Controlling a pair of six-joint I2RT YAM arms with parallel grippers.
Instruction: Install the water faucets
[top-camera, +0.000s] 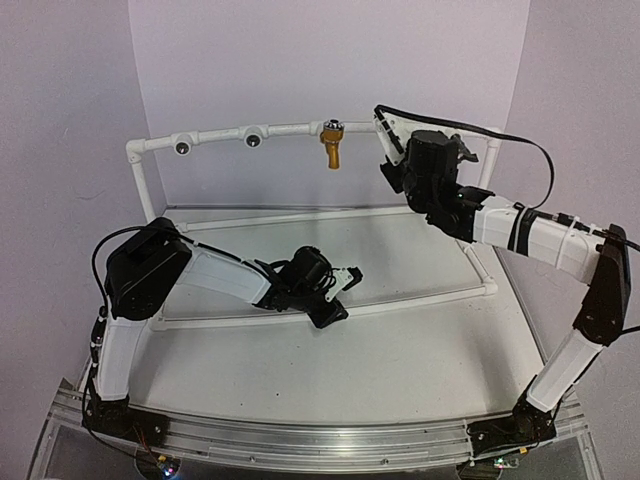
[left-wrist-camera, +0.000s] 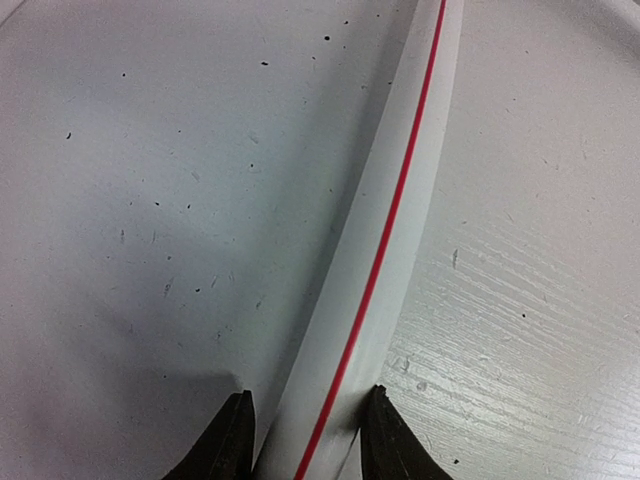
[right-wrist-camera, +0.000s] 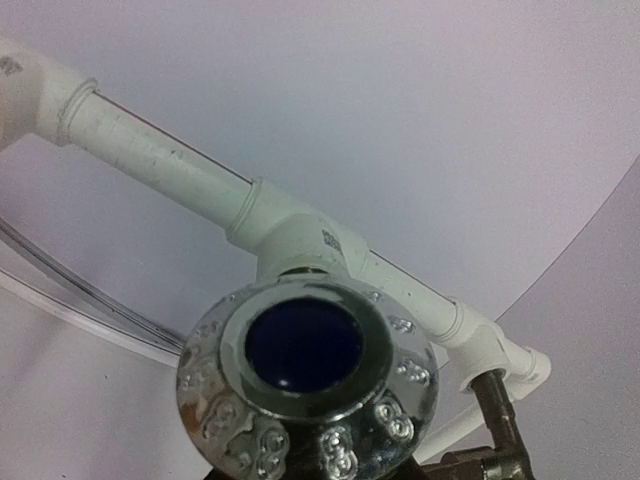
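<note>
One yellow faucet (top-camera: 331, 148) seated on top pipe (top-camera: 215, 133); probably light, rigid, slick plastic: grip body, not spout. Left gripper (left-wrist-camera: 307, 400) clasps base pipe (left-wrist-camera: 400, 200); right gripper (top-camera: 388, 140) aperture indeterminable.

White pipe frame (top-camera: 215, 135) on table (top-camera: 400, 370)

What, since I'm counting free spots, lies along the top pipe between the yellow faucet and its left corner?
Two round sockets, neither holding a faucet; top external view.
</note>
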